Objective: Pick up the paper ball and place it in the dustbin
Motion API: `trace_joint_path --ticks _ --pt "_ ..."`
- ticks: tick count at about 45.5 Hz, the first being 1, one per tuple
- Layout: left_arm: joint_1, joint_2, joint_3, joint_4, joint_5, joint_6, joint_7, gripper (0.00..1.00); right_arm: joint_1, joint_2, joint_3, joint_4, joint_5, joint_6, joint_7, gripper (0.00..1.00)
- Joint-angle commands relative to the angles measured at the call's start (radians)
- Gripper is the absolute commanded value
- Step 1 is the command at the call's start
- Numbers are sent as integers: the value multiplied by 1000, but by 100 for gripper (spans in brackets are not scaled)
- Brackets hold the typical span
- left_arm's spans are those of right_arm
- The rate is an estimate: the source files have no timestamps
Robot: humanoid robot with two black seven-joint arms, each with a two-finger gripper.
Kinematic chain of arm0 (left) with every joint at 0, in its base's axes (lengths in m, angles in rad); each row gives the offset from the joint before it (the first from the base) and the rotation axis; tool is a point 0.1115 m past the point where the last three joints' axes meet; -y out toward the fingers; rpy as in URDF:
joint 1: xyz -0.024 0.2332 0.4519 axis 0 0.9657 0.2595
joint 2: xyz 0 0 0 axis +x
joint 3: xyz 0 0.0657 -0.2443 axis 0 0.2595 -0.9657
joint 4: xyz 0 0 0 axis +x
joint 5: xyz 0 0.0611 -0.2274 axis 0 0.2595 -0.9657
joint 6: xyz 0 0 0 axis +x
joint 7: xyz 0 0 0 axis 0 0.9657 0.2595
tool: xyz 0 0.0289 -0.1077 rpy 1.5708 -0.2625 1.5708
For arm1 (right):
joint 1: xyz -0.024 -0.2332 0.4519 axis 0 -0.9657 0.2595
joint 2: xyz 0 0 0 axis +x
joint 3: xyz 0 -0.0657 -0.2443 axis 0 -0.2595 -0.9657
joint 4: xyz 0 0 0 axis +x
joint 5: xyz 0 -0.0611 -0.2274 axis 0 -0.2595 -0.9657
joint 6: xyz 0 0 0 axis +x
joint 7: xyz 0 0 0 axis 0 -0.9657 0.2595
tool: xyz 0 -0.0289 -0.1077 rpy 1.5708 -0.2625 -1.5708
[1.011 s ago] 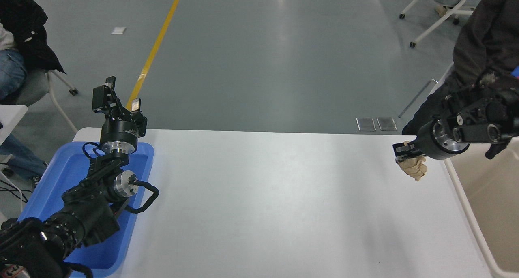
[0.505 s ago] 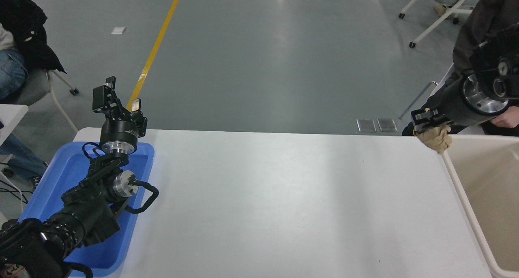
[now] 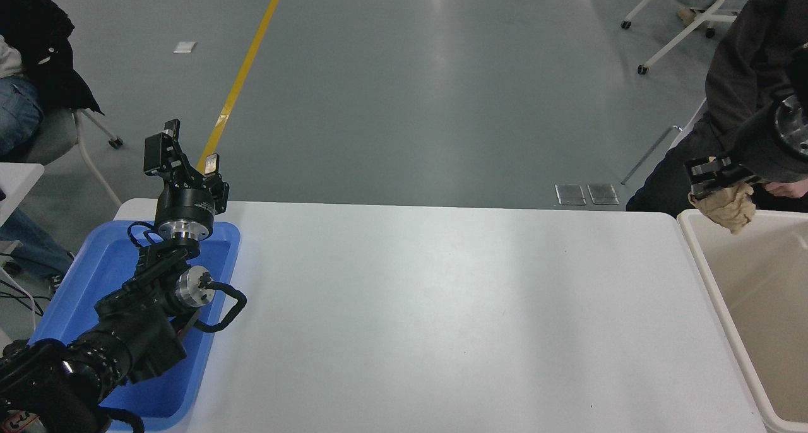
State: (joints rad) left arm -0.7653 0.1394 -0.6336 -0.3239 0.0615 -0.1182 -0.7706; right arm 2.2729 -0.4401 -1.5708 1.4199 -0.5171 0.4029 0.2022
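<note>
Crumpled tan paper ball (image 3: 726, 204), rough and wrinkled, matt. Dustbin (image 3: 707, 269): smooth cream plastic, faint sheen on the rim. Tabletop (image 3: 442, 319) white, smooth, softly reflective. Blue tray (image 3: 82, 275), glossy plastic. Right tool (image 3: 716, 174) matt black; left tool (image 3: 180, 158) black above a polished metal ring.

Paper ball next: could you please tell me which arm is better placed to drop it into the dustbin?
Right: its claw holds the paper ball above the dustbin; the left claw is over the blue tray.

A lab or workshop hall: glossy grey painted floor (image 3: 410, 92) with a yellow lane line (image 3: 243, 73), white wheeled chairs (image 3: 685, 16) beyond the white table (image 3: 410, 319).
</note>
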Motion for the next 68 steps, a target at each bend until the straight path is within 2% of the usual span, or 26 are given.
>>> trace_joint_path --ticks 1,8,14,29,43,58,68 --pt "0 0 0 0 0 0 1 100 -122 -140 -17 -159 -100 -2 9 0" --pt "0 -1 0 0 0 0 1 100 -240 -229 14 -309 -164 -6 39 0" --pt "0 -1 0 0 0 0 1 100 -378 -284 89 -433 -167 -7 52 0" --pt "0 0 0 0 0 0 -1 100 -875 -296 327 -850 -159 -65 52 0" --pt "0 -1 0 0 0 0 -1 100 -1193 -246 520 -1125 -149 -73 51 0" --pt "0 -1 0 0 0 0 1 99 -1379 -147 693 -1256 -144 -122 39 0" --pt "0 -1 0 0 0 0 1 100 -1483 -51 739 -1331 5 -211 11 0"
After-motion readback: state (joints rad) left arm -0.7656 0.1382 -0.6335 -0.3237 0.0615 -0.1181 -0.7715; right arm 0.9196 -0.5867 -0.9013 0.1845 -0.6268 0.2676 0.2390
